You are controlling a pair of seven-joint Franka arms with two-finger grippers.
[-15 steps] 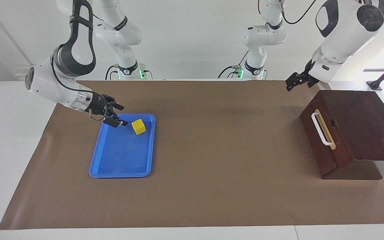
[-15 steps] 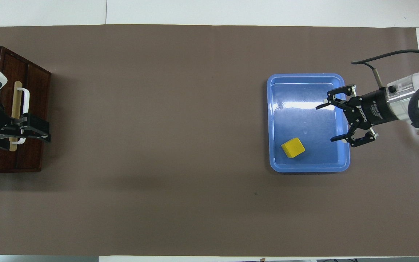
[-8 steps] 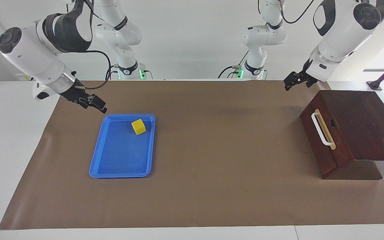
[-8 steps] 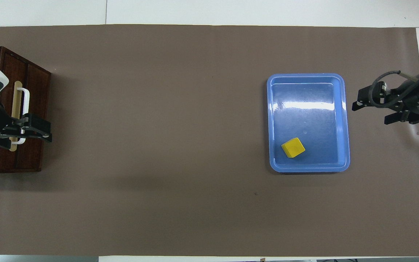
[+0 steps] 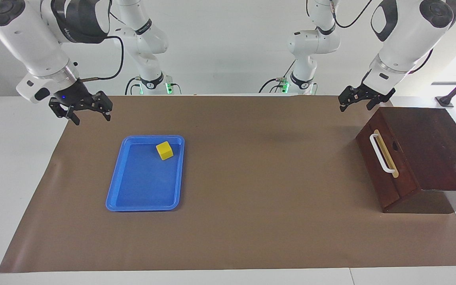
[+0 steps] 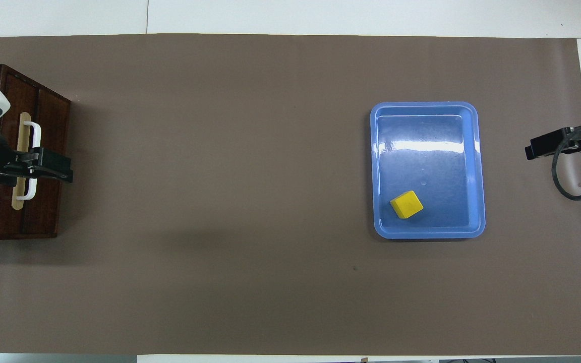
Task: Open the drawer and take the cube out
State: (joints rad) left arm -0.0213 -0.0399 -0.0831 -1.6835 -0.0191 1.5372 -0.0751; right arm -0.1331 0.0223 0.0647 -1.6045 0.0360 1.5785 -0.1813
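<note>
The yellow cube [image 5: 164, 150] lies in the blue tray [image 5: 145, 208], in the corner nearer to the robots; it also shows in the overhead view [image 6: 406, 204]. The drawer [image 5: 375, 170] is shut in the dark wooden box at the left arm's end, white handle [image 5: 382, 154] facing the tray. My right gripper [image 5: 90, 115] is open and empty, raised over the mat's edge beside the tray; it also shows in the overhead view [image 6: 532, 149]. My left gripper [image 5: 354, 102] is open and empty, raised in the air by the box, apart from the handle [image 6: 33, 161].
A brown mat [image 5: 259, 190] covers the table between the tray [image 6: 426, 234] and the wooden box [image 5: 430, 150]. The box stands at an angle at the mat's edge, and white table shows around the mat.
My right gripper has drawn back from over the tray, risen and made about a quarter turn. My left gripper has turned slightly in place. The cube and the drawer have not moved.
</note>
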